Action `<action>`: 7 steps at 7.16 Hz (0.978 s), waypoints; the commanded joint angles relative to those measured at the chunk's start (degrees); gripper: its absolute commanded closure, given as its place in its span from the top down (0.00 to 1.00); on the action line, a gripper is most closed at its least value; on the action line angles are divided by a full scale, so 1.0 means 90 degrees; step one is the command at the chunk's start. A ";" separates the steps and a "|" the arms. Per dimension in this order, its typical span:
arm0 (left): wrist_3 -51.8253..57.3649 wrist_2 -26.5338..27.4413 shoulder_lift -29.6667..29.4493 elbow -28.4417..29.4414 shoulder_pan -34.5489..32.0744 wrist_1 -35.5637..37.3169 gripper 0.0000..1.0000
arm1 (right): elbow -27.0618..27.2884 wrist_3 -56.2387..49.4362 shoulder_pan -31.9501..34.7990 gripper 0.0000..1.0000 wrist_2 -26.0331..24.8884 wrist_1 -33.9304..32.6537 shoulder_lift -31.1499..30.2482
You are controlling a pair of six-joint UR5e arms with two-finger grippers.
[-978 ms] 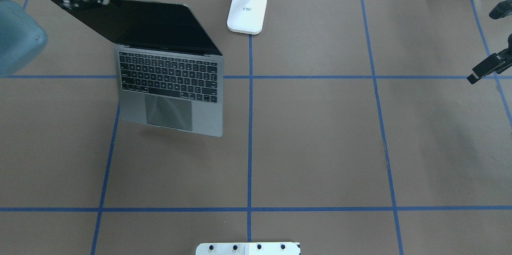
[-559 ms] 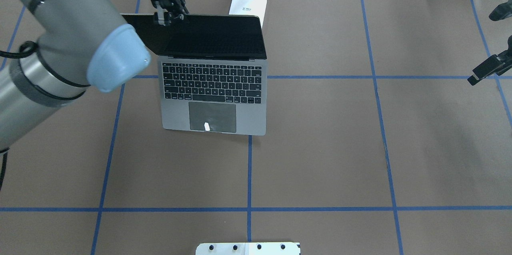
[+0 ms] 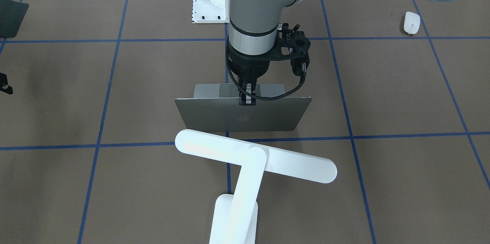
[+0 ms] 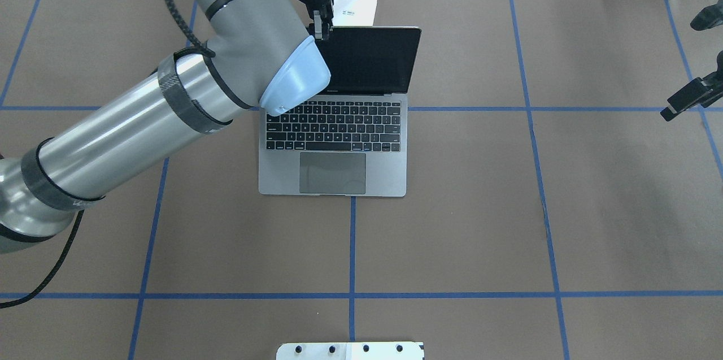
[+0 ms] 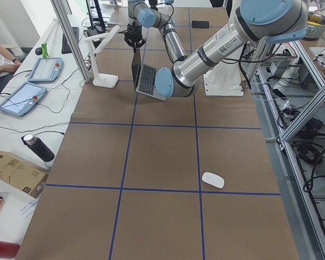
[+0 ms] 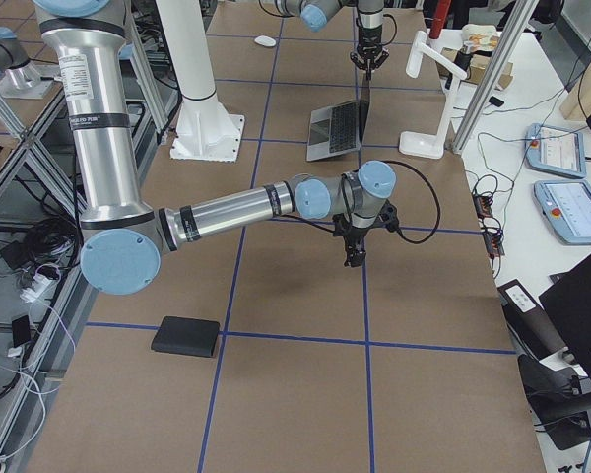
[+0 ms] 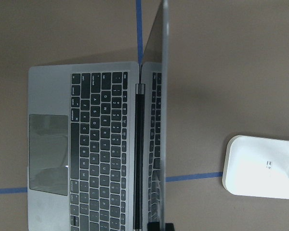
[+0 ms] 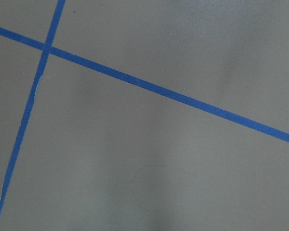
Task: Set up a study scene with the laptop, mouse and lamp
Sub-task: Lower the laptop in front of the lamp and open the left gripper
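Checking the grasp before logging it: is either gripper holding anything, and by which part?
The left gripper is pinching the laptop by the top edge of its open lid, about mid-width. The right gripper holds nothing visible.

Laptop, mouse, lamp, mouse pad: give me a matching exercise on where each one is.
1 laptop
2 mouse
3 lamp
4 mouse pad

A beyond the screen, across from the robot
B toward the table's end on the robot's right
C lid edge pinched by the left gripper
D toward the table's end on the robot's left

Pairs: 1-C, 2-D, 3-A, 4-B
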 commanded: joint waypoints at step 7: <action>0.0021 0.0170 -0.0032 0.1050 0.0168 -0.1297 0.58 | -0.0068 0.0000 0.0000 1.00 0.0000 0.0000 0.0010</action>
